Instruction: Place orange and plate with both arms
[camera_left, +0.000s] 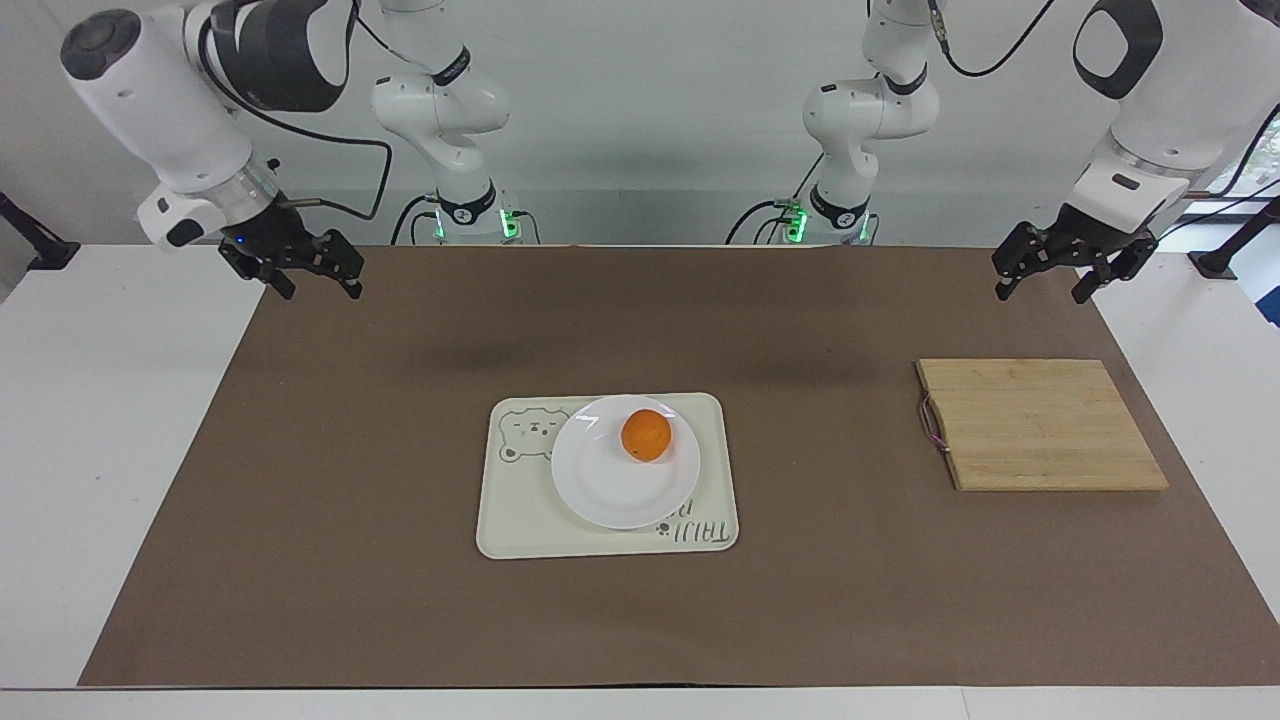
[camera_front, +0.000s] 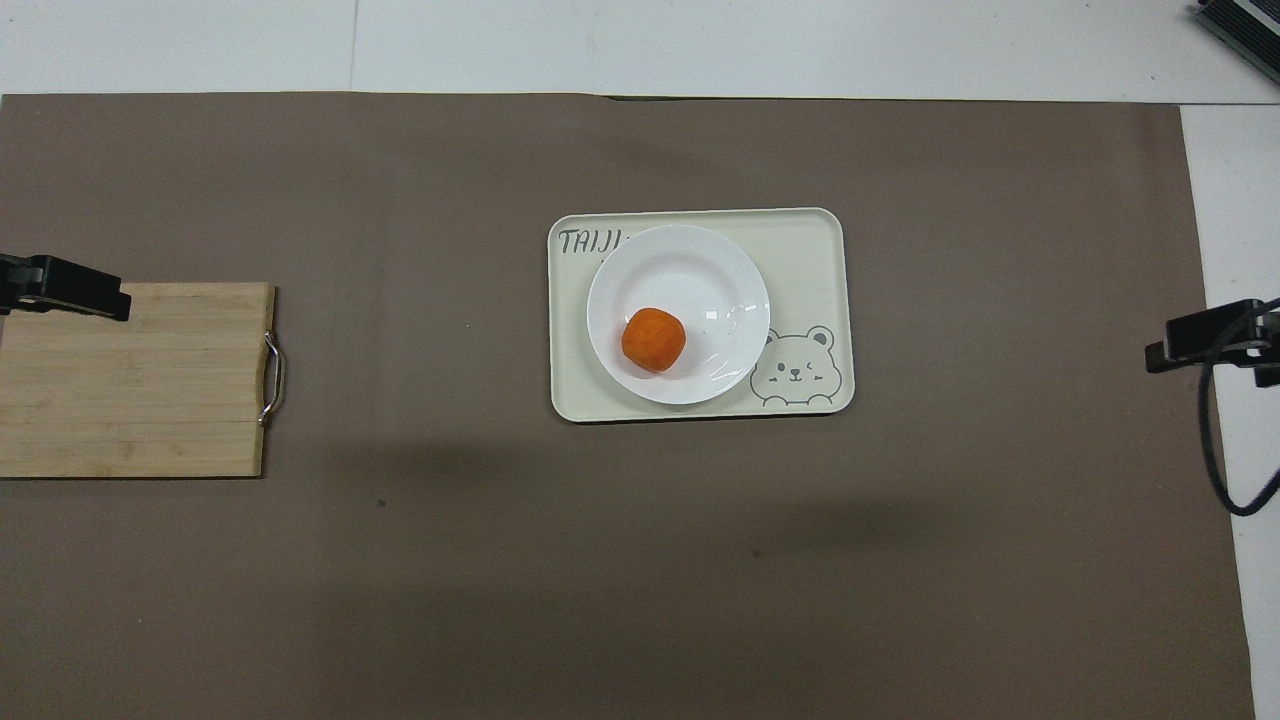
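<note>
The orange (camera_left: 646, 435) is seated on the plate (camera_left: 610, 487), while the left tool (camera_left: 1046, 276) and right tool (camera_left: 309, 278) are held open, empty, over the worktop's ends.

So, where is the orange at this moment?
The orange lies on the white plate, on the part nearer to the robots. The plate rests on the tray at the middle of the table.

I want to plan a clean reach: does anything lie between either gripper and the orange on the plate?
Nothing visible does. The orange sits on the plate, on the tray, with bare mat toward both grippers. The right gripper and left gripper hang open, empty, over the mat's ends. The cutting board lies off that path.
</note>
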